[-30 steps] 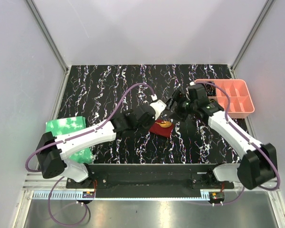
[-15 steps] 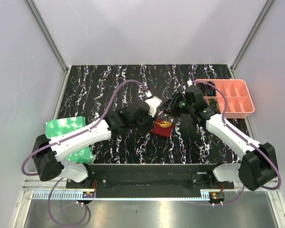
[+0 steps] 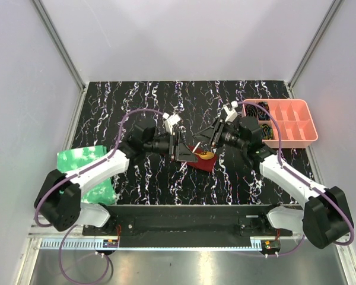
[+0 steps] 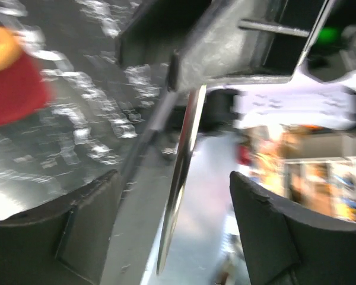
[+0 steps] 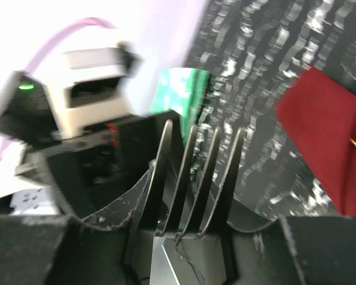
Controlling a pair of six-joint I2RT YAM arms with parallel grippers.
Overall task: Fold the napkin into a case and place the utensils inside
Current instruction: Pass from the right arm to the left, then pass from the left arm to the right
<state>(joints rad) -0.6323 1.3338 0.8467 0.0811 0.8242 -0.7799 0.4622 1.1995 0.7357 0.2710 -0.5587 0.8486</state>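
fork (image 5: 196, 172) clamped just below the tines by the right gripper (image 5: 178, 237), tines pointing away from its wrist camera. it is raised above the table (image 3: 136, 101), beside the far left corner of the napkin (image 3: 204, 164). left gripper (image 3: 183, 152) released, jaws spread wide, facing the right gripper at close range. in the left wrist view the fork (image 4: 181, 172) shows edge-on as a thin bright strip between the fingers (image 4: 77, 231), touching neither. napkin folded to a small dark red patch near the table's centre, with a gold-coloured piece (image 3: 207, 155) lying on it. open marbled surface lies on the far side and toward the near edge. pink tray (image 3: 296, 143) sits at the right edge. green sheet (image 3: 83, 159) lies at the left edge, partly under the left arm. both wrist views are motion-blurred. the kind of gold-coloured piece is not legible, the fork's handle sticks out of the right gripper toward the left one, and the tray's contents show only as dark shapes.
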